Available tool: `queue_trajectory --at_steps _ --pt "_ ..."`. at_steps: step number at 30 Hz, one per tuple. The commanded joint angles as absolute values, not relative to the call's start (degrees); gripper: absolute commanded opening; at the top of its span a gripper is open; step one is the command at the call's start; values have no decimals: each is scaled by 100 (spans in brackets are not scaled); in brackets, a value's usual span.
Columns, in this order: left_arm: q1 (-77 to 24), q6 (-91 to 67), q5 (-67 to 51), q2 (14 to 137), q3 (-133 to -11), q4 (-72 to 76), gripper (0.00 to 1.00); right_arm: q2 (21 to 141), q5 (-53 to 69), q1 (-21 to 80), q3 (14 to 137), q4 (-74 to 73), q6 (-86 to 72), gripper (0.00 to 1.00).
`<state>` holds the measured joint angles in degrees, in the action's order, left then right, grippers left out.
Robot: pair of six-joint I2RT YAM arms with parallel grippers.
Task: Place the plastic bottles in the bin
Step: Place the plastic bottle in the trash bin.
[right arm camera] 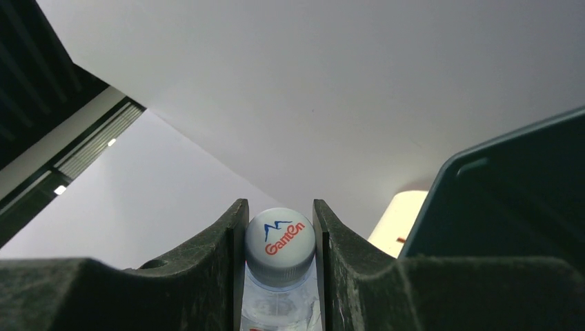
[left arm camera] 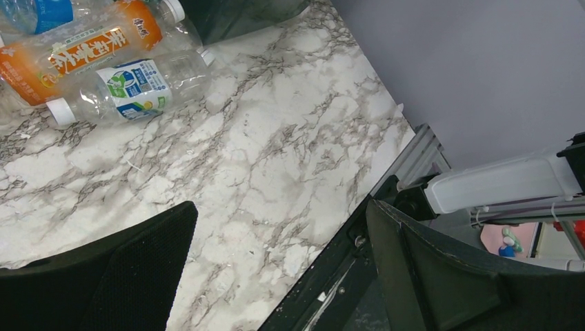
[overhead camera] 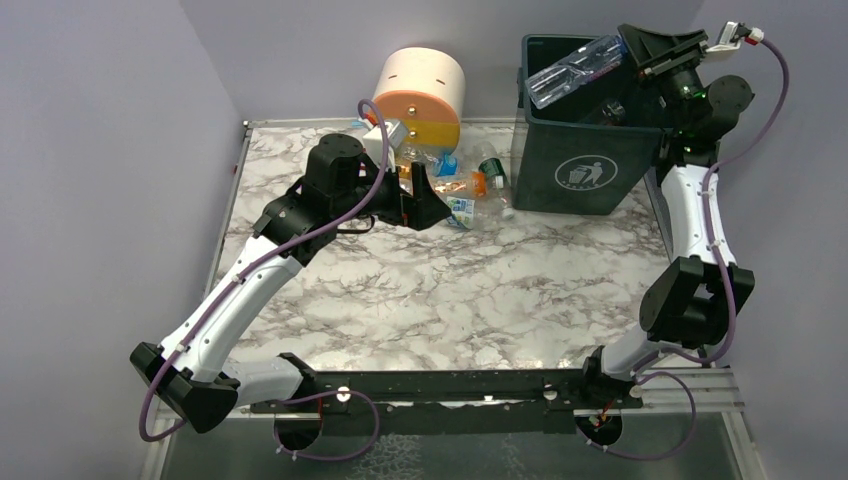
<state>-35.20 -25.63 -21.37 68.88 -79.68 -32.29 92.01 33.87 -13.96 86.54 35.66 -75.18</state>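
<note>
The dark green bin stands at the back right of the marble table. My right gripper hangs above its open top, shut on the white cap end of a clear bottle that lies slanted over the rim. In the right wrist view the "Ganten" cap of that bottle sits clamped in the right gripper, with the bin wall to the right. My left gripper is open and empty beside a cluster of bottles. The left wrist view shows an orange bottle and a clear bottle beyond the left gripper.
A cream, orange and yellow round drawer unit stands at the back, just behind the bottle cluster. Purple walls close in the table on three sides. A metal rail runs along the near edge by the arm bases.
</note>
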Motion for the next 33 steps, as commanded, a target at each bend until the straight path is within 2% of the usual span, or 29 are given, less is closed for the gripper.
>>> queue_trajectory --at_steps 1,15,20,26,33 --pt "-3490 -2468 -2107 6750 -7912 -3226 99 9171 2802 -1436 9094 2963 -6679 19" --pt "-3481 -2450 -2114 6748 -7832 -3252 99 9005 1868 -1513 9727 1374 -4841 20" --pt "-3480 -2461 -2138 6775 -7780 -3235 99 9026 1694 -1514 9786 1039 -4435 29" --pt "-3476 -2454 -2127 6777 -7776 -3232 99 9148 1767 -1513 9747 914 -4447 55" --pt "-3472 -2467 -2102 6759 -7778 -3224 99 9112 1912 -1512 9596 1001 -4608 66"
